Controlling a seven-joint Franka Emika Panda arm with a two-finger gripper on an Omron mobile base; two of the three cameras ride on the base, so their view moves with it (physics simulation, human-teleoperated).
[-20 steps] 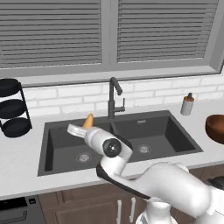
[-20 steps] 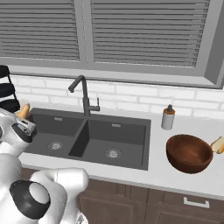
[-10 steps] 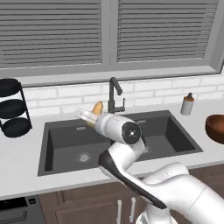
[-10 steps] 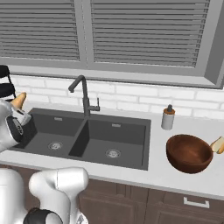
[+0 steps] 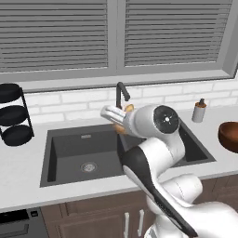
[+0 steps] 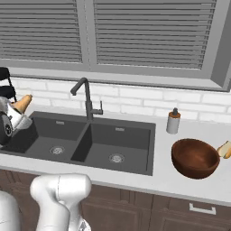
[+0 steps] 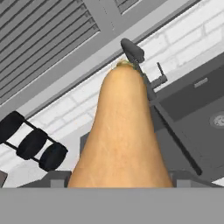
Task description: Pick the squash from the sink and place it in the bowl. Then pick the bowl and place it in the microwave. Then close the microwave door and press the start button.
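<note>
A white robot arm holds its gripper point(image 5: 117, 120) clasped around a tan, pear-shaped squash point(image 7: 122, 135), lifted in the air above the dark double-basin sink point(image 6: 131, 155) near the tall faucet point(image 6: 85, 98). A reddish-brown wooden bowl point(image 6: 195, 158) sits on the counter right of the sink.

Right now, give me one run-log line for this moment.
phase: carry | gripper: shut on squash, lifted above sink | bowl: on counter right of sink, empty | next: bring squash to bowl
</note>
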